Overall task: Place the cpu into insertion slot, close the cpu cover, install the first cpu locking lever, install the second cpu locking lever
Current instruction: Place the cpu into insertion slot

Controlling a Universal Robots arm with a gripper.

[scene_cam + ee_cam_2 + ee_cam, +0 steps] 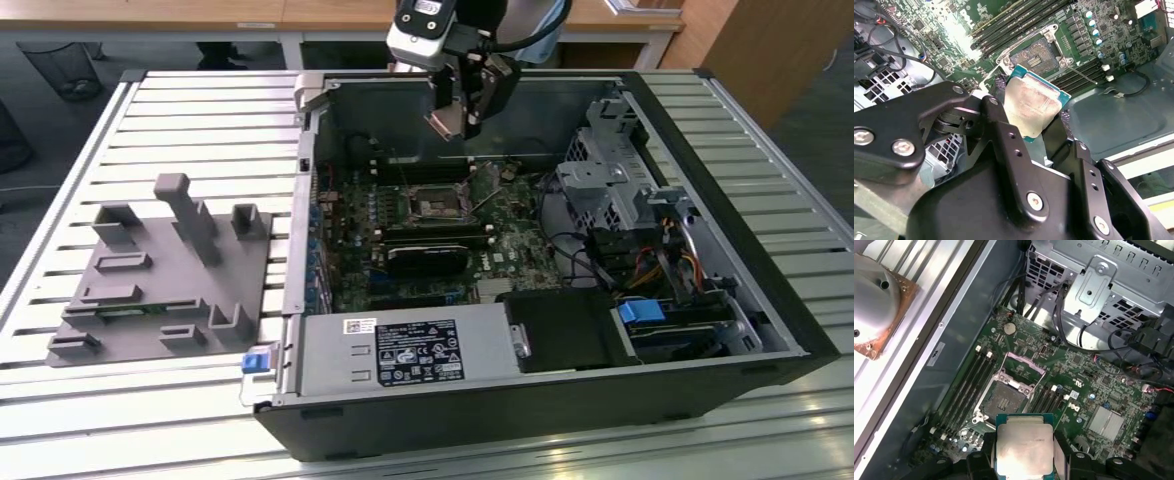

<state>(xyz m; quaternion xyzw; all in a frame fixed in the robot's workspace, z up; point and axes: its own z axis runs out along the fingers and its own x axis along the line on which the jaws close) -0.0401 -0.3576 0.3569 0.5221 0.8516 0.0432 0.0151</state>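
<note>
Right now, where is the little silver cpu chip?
In the exterior view, the cpu is clamped in the gripper, in the air above the insertion slot, near the computer case's far wall.

Soft, seemingly overhead light; the case interior (376, 115) lies shaded, glare whitens the circuit board (961, 37), and the cpu (1030, 106) gleams faintly.

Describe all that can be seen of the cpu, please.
The cpu is a thin, flat square chip. Its top is dull silvery metal, smudged and faintly tan, and a narrow green edge shows round it. The tool grips it by two opposite sides between its black fingers. The chip hangs in the air above the green motherboard, apart from the insertion slot, which lies open with nothing in it. Nothing but the fingers touches it.
</note>
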